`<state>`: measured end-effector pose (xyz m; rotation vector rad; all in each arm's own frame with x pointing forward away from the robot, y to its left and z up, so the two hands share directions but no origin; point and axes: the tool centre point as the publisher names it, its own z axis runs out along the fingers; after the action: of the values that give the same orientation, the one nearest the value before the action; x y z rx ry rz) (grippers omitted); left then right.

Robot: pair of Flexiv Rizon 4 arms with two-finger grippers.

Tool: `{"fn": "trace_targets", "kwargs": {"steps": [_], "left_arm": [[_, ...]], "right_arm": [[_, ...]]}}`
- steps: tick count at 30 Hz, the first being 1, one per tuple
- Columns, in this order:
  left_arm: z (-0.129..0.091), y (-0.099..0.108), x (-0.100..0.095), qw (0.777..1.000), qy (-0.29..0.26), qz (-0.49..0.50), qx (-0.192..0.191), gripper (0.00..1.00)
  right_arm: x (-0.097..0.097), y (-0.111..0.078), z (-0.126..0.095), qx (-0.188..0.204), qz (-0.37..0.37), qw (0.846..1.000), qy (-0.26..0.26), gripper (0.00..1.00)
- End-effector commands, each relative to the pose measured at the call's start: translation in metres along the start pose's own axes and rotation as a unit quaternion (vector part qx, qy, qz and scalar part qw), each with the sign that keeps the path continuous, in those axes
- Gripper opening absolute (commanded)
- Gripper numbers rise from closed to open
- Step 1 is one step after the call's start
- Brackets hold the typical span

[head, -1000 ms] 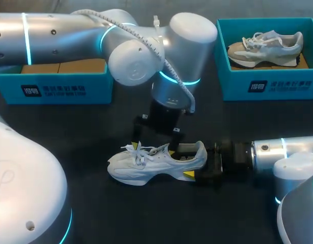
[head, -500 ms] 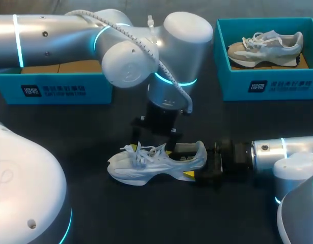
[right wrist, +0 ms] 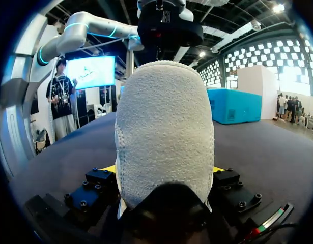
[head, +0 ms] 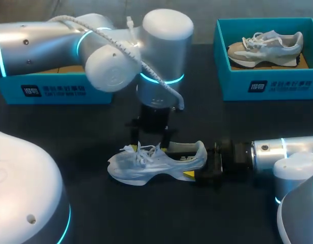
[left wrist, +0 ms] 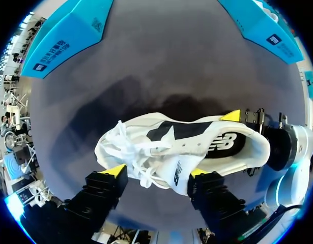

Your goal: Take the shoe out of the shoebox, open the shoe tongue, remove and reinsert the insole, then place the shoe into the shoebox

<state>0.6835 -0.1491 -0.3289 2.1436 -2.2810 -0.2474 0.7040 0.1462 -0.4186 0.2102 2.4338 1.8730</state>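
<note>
Two grippers at the shoe (head: 156, 161) lying mid-table (head: 146, 213); left gripper (left wrist: 156, 172), fingers apart, has shifted left above the laces, likely lining up on the tongue; right gripper (right wrist: 164, 170) clamps the heel.

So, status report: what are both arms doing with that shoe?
Right gripper shut on white shoe, at heel. Left gripper open, straddling the tongue. Nothing visibly in the way.

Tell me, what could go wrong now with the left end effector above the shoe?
The left end effector, open over the loose laces, might catch them instead of the tongue. The right end effector grips only the heel, so pulling the tongue could twist the white shoe loose.
</note>
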Motion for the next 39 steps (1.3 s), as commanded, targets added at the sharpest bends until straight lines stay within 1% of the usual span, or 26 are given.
{"fn": "trace_targets", "kwargs": {"steps": [1,9,14,15,17,18,19,27,34,39], "left_arm": [[0.000,-0.001,-0.002,1.000,0.022,0.003,0.004,0.50],[-0.001,-0.010,0.007,0.999,0.041,0.011,0.009,0.42],[0.001,-0.013,0.011,0.998,0.052,0.017,0.014,0.31],[0.001,-0.014,0.011,0.998,0.052,0.018,0.014,0.26],[0.001,-0.014,0.012,0.998,0.054,0.019,0.015,0.10],[0.002,-0.013,0.011,0.998,0.056,0.020,0.016,0.04],[0.002,-0.013,0.010,0.998,0.057,0.020,0.017,0.00],[0.002,-0.004,0.001,0.997,0.074,0.020,0.027,0.00],[-0.001,0.008,-0.015,0.994,0.103,0.003,0.041,0.00],[-0.002,0.009,-0.024,0.992,0.118,-0.012,0.045,0.00]], "right_arm": [[0.000,-0.002,-0.001,0.001,0.000,1.000,0.000,0.00],[0.000,-0.002,-0.001,0.001,0.000,1.000,0.000,0.00],[0.000,-0.002,-0.001,0.001,0.000,1.000,0.000,0.00],[0.000,-0.002,-0.001,0.001,0.000,1.000,0.000,0.00],[0.000,-0.002,-0.001,0.001,0.000,1.000,0.000,0.00],[0.000,-0.002,-0.001,0.001,0.000,1.000,0.000,0.00],[0.000,-0.002,-0.001,0.001,0.000,1.000,0.000,0.00],[0.000,-0.002,-0.001,0.001,0.000,1.000,0.000,0.00],[0.000,-0.002,-0.001,0.001,0.000,1.000,0.000,0.00],[0.000,-0.002,-0.001,0.001,0.000,1.000,0.000,0.00]]}}
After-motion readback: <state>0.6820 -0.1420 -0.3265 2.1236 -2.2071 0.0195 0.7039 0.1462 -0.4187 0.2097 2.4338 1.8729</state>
